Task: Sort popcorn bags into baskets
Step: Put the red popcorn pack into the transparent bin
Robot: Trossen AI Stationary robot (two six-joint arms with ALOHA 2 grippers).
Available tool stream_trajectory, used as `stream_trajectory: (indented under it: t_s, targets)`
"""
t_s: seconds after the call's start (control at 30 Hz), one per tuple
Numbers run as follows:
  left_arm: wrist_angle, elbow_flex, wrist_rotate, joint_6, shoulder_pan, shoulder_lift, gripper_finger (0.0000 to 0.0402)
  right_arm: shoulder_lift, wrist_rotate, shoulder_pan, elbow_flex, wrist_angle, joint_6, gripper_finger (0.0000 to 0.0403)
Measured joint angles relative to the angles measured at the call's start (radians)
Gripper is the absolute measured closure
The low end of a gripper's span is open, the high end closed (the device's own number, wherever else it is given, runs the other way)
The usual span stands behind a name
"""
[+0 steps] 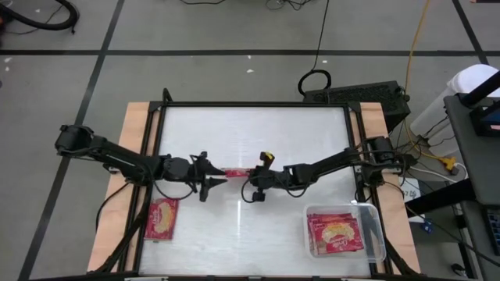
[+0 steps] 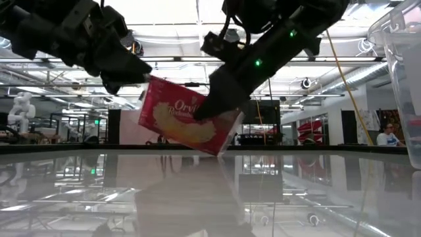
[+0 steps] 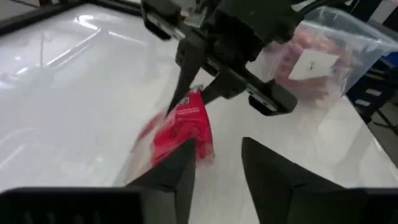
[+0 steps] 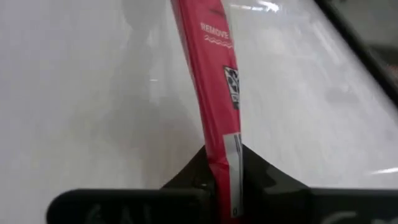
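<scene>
A red popcorn bag hangs on edge over the table's middle, between my two grippers; it also shows in the low view. My right gripper is shut on its right end. My left gripper is open at the bag's left end, and the bag lies beside one of its fingers. A second bag lies flat, picture side up, near the table's left near corner. The clear bin at the near right holds more red bags. My right gripper pinches the bag's right end between its two fingers, one on each flat face. The fingers slant down from the table's right and lie along the bag. The bag stands on edge, clear of the table, its right end lower. My left gripper is open at the bag's upper left corner; I cannot tell whether a finger touches it.
The bin's wall rises at the near right. Black frame rails run along the table's sides. Bare white table top lies behind the grippers and in front of them.
</scene>
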Motion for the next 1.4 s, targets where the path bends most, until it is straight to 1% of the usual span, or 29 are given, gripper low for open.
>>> stream_trajectory:
  t_s: [0.07,0.23,0.37,0.6,0.77,0.87,0.97,1.07,1.1,1.23,1.3,1.4]
  targets:
    - [-0.035,0.001,-0.015,0.02,-0.001,-0.044,0.0256,-0.034,-0.039,-0.002,0.0,-0.058,0.055,0.0385]
    - [-0.098,0.001,-0.105,0.08,-0.005,-0.134,0.0234,-0.124,-0.175,-0.016,0.0,-0.204,0.206,0.0393]
    - [-0.152,0.0,-0.151,0.121,-0.005,-0.159,0.0226,-0.182,-0.22,-0.016,0.0,-0.251,0.261,0.0388]
    - [-0.218,-0.001,-0.156,0.084,-0.006,-0.137,0.0224,-0.25,-0.211,-0.015,0.0,-0.267,0.221,0.0389]
    - [-0.21,0.0,-0.159,0.044,-0.021,-0.088,0.0224,-0.259,-0.181,0.0,0.0,-0.202,0.19,0.0389]
    - [-0.203,0.0,-0.178,0.038,-0.037,-0.063,0.0224,-0.258,-0.155,0.017,0.0,-0.157,0.161,0.0389]
    - [-0.149,0.0,-0.181,0.043,-0.044,-0.034,0.0224,-0.259,-0.125,0.037,-0.001,-0.115,0.122,0.0389]
    - [-0.049,-0.001,-0.181,0.068,-0.05,-0.003,0.0224,-0.258,-0.123,0.055,-0.009,-0.015,0.075,0.0389]
    - [-0.008,-0.001,-0.177,0.089,-0.052,0.01,0.0224,-0.258,-0.109,0.061,-0.025,0.063,0.057,0.0389]
    - [0.158,-0.001,-0.114,0.206,-0.07,0.064,0.0224,-0.258,-0.108,0.072,-0.126,0.385,-0.013,0.0389]
    - [0.228,-0.001,-0.102,0.244,-0.08,0.09,0.0224,-0.258,-0.107,0.075,-0.177,0.509,-0.043,0.0389]
    - [0.346,-0.001,-0.102,0.26,-0.082,0.134,0.0224,-0.258,-0.109,0.075,-0.233,0.65,-0.054,0.0389]
